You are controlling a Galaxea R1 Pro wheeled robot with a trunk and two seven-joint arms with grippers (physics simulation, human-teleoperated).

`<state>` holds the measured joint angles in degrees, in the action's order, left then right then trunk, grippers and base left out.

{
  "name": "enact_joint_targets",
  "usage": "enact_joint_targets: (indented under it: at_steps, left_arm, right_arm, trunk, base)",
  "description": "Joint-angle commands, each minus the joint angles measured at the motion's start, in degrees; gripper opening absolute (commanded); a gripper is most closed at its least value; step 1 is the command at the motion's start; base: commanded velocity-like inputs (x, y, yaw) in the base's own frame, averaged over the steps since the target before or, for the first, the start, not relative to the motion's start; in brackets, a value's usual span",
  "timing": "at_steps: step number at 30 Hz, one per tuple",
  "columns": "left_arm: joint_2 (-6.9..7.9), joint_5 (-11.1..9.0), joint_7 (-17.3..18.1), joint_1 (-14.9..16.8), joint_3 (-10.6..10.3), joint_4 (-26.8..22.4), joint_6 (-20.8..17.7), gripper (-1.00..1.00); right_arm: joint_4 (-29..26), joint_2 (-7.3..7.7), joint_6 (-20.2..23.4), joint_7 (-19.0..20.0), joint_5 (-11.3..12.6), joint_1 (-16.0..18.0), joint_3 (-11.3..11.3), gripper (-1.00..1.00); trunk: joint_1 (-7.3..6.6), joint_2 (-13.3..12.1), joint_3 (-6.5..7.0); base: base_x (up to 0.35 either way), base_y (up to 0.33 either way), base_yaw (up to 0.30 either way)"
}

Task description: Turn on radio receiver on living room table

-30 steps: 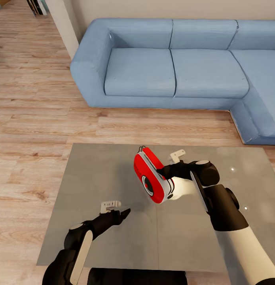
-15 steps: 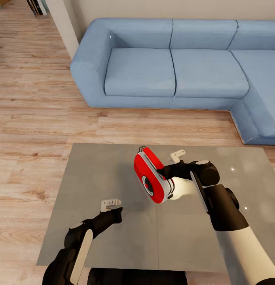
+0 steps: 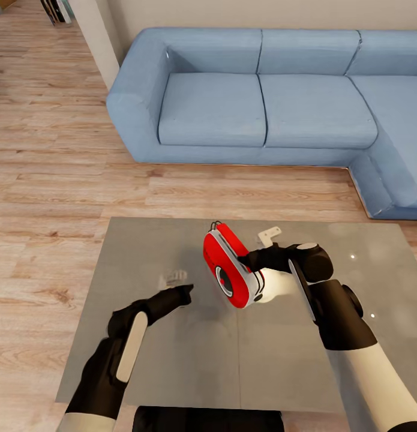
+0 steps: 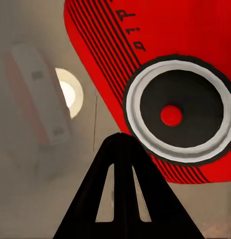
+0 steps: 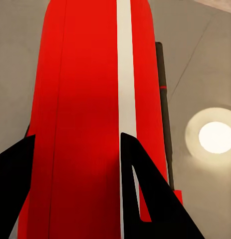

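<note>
Overhead, my right jaws (image 3: pixel 251 262) clamp the flat red oval radio (image 3: pixel 230 267) tilted above the glossy grey surface (image 3: pixel 280 360). Left jaws (image 3: pixel 183 295), closed, point at its round dial (image 4: pixel 179 115).

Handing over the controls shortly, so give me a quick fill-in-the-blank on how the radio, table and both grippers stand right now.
1. The right gripper is shut on the ____ radio.
2. The radio is held up over the grey ____, tilted.
3. The left gripper, its fingers together, points at the radio's round ____.
4. Beyond the table stands a light ____ sofa.

Missing words: red; table; dial; blue
</note>
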<state>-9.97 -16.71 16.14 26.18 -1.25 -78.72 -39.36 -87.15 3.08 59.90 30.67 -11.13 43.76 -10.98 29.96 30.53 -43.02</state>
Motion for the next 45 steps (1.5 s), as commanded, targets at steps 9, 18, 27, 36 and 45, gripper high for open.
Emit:
enact_joint_targets:
  at_steps: [9, 18, 27, 36, 45]
  left_arm:
    - [0.95, -3.32, 1.0, 2.46, -1.89, 3.46, 0.7, -1.0]
    - [0.21, -2.29, -0.2, 1.27, -4.78, 6.32, -0.67, -1.0]
    - [-0.02, -1.6, 0.59, 1.19, -7.68, 8.96, -0.77, -1.0]
    - [-0.02, -9.41, 2.48, 10.07, -9.16, 15.84, -1.06, -1.0]
    - [-0.02, -10.04, 2.16, 14.75, -9.21, 19.46, -1.07, -1.0]
  right_arm:
    - [0.93, 0.98, 0.1, -0.22, -0.13, -0.07, -0.8, -1.0]
    - [0.85, 2.54, 0.1, 0.01, -2.73, -0.08, 0.23, -1.0]
    - [0.77, 2.51, 0.1, 0.09, -3.81, -0.08, 0.14, -1.0]
    - [0.75, 2.53, 0.1, 0.09, -0.29, -0.08, 0.08, -1.0]
    - [0.75, 2.55, 0.1, 0.09, -0.25, -0.08, 0.08, -1.0]
  trunk:
    - [0.0, 0.01, 0.0]
    - [0.0, 0.01, 0.0]
    - [0.0, 0.01, 0.0]
    - [0.0, 0.01, 0.0]
    - [0.0, 0.01, 0.0]
  base:
    - [0.0, 0.0, 0.0]
    - [0.0, 0.0, 0.0]
    - [0.0, 0.0, 0.0]
    - [0.0, 0.0, 0.0]
    - [0.0, 0.0, 0.0]
